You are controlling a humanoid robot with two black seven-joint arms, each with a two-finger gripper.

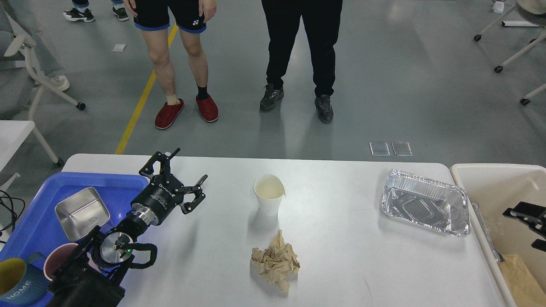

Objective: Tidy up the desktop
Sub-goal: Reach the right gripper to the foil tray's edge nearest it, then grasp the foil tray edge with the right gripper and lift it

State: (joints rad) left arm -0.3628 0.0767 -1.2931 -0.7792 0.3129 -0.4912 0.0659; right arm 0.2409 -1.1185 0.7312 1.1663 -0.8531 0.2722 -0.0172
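Observation:
The white desktop (341, 256) holds a white paper cup (268, 194) standing upright near the middle. A crumpled brown paper ball (276, 261) lies in front of it, and an empty foil tray (424, 207) lies at the right. My left gripper (187, 168) is open and empty. It hovers over the desktop's left part, beside the blue tray (30, 221) and well left of the cup. My right gripper (520, 228) shows at the right edge over the cream bin (490, 179). Its two fingers are apart and it holds nothing.
The blue tray holds a square steel dish (81, 212), a pink cup (57, 260) and a blue mug marked HOME (17, 281). Brown paper (522, 277) lies in the cream bin. Two people stand beyond the far edge. Rolling chairs stand on the floor at both sides.

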